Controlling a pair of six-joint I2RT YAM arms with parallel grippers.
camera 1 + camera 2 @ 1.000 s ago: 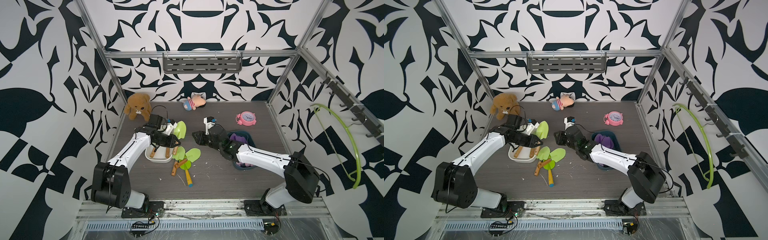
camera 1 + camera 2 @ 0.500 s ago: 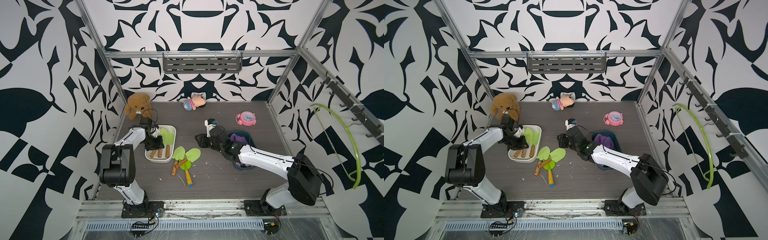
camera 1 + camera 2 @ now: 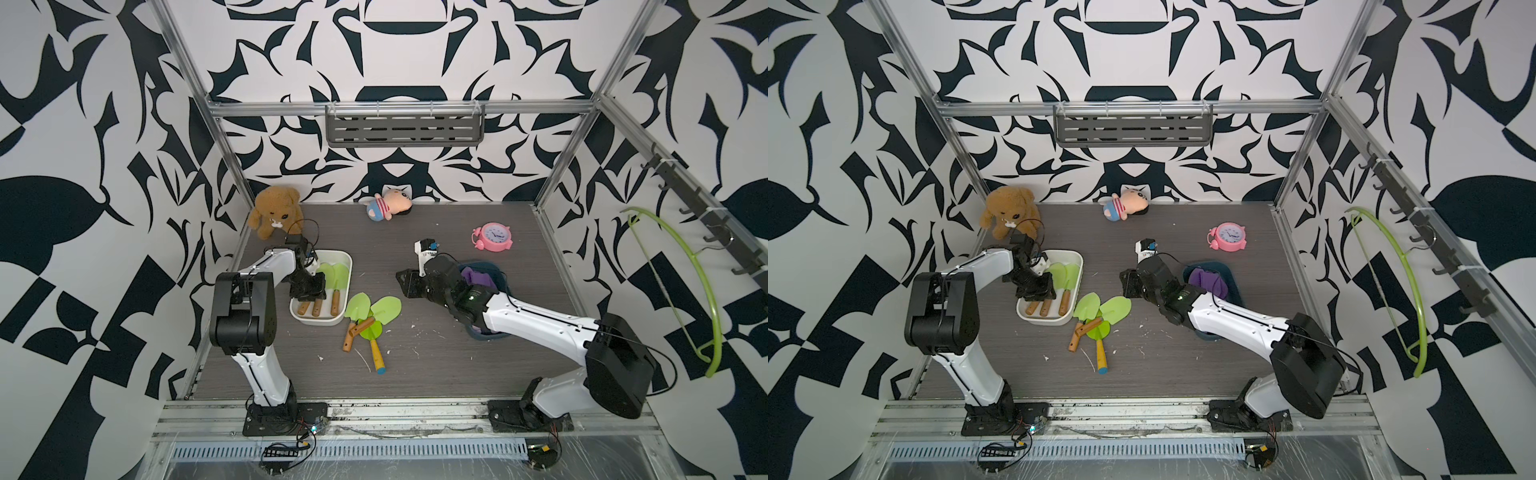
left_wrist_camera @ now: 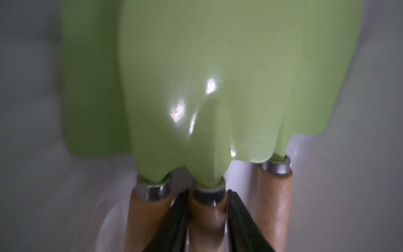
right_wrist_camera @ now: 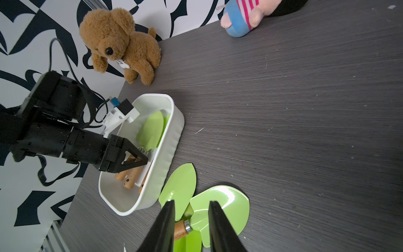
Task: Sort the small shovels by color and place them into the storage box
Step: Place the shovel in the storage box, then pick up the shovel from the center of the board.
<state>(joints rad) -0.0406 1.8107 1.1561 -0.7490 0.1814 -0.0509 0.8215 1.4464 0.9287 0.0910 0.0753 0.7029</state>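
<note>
Three green shovels [image 3: 334,274] with brown handles lie side by side in the white storage box [image 3: 345,266]. My left gripper [image 4: 207,192] reaches into the box with its fingers on either side of the middle shovel's handle, and a thin gap shows on one side. Three more green shovels [image 3: 357,305] lie crossed on the table beside the box, one with a yellow, blue-tipped handle [image 3: 1100,355]. My right gripper [image 5: 192,203] hangs open above them, holding nothing. Purple shovels [image 3: 1208,280] lie in a dark blue box [image 3: 1229,274], partly hidden under my right arm.
A brown teddy [image 3: 274,210] sits in the back left corner, close behind the white box. A plush doll [image 3: 388,205] lies at the back wall and a pink alarm clock [image 3: 492,237] at the back right. A green hanger [image 3: 702,291] hangs on the right wall.
My left gripper carried a green shovel down from above the white box and laid it inside with the others; its jaws have eased apart. The right arm has barely moved.
</note>
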